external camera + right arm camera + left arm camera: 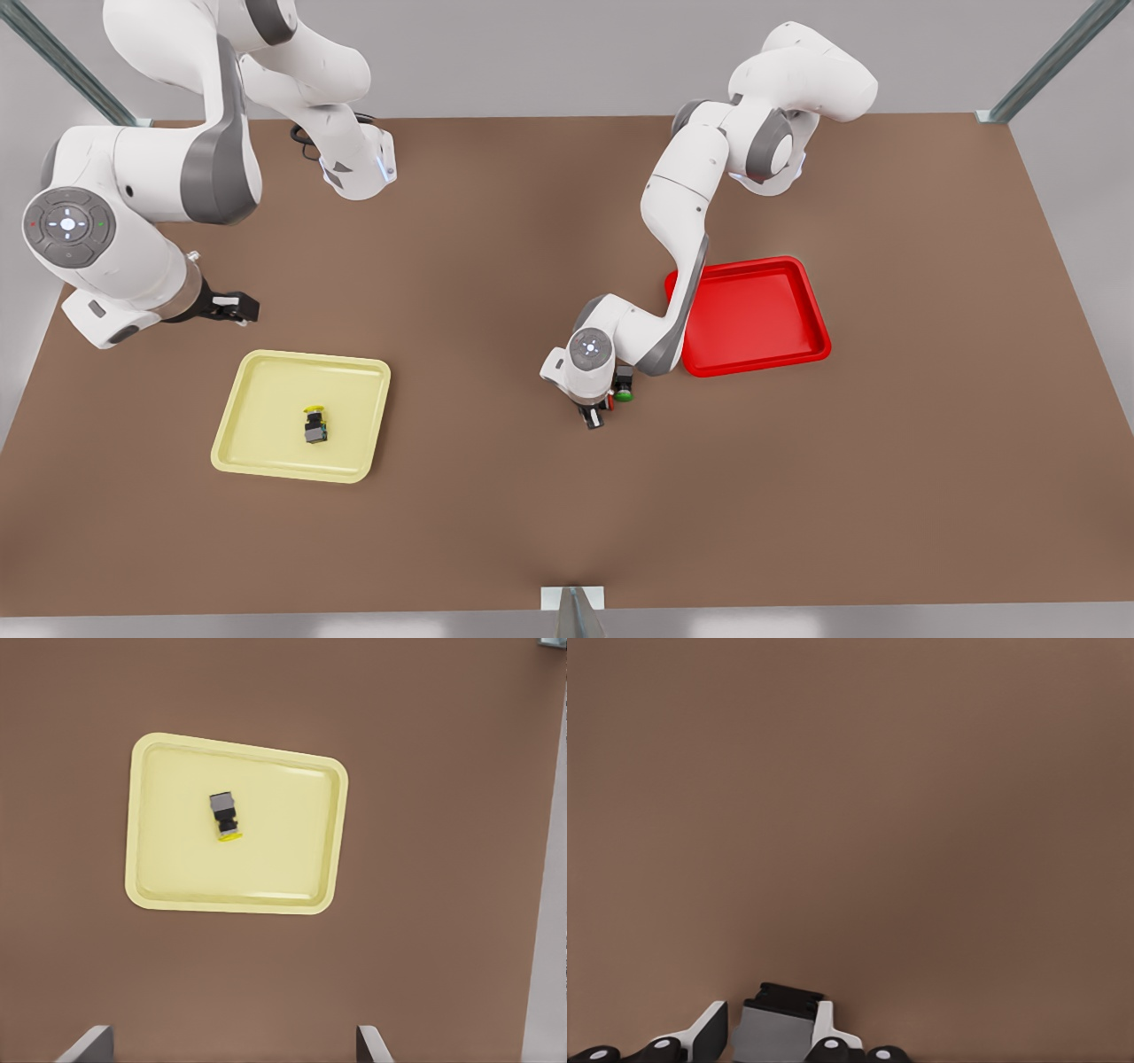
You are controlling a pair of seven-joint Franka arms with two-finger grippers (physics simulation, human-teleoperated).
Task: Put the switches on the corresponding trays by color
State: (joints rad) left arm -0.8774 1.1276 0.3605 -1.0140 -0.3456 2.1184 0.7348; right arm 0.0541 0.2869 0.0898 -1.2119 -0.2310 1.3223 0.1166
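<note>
Action in the front view sits just off the red tray (769, 312), at its near corner on the front view's left. There the left gripper (595, 415) points down at the table (496, 266), and a dark switch with a fleck of red (609, 404) sits between its fingers. The green switch (625, 394) stands just beside it, slightly nearer the red tray. That tray holds nothing so far. Well apart from the red tray, towards the front view's left, the yellow tray (266, 439) already carries the yellow switch (314, 425). The right gripper (232, 307) waits beyond it.

In the left wrist view, a grey, blocky body (772, 1028) sits between the fingers with a gap at the left one, so the left gripper is not yet clamped on that switch. The cap colour is hidden here.

In the right wrist view, the right gripper (232, 1050) has its fingers spread wide with nothing between them. It looks down on the yellow tray (159, 886), where the yellow switch (225, 817) lies on its side.

The left arm is far the nearer one for the red tray. From its gripper, the tray's floor lies a short carry away, to the front view's right and farther from the camera.
</note>
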